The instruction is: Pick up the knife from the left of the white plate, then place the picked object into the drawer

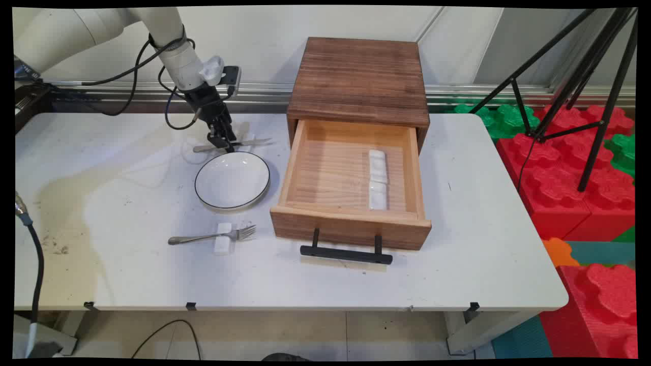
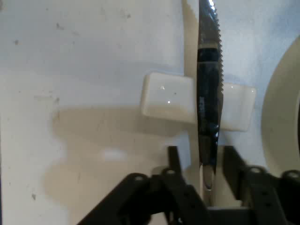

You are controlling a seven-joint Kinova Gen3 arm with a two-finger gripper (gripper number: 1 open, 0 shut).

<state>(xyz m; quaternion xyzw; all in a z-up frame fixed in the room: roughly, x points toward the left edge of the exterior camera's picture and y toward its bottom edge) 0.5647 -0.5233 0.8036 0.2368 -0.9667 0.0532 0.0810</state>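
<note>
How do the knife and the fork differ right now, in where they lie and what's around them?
The knife lies beyond the plate, toward the wall; the fork lies on the plate's near side. The gripper is down at the knife, a finger on each side of it, while the fork lies apart from the arm. The knife's edge is serrated; the fork ends in tines. Both are metal, each lying across a small white rest.

Lighting over my table [image 1: 325,284] is bright, even and diffuse. Shadows are soft: a faint one lies left of my arm, a short one beneath the drawer handle [image 1: 346,254]. My main view bows at its edges. In my hand view the knife [image 2: 208,93] shows glare, and my near linkage is soft-focused.
</note>
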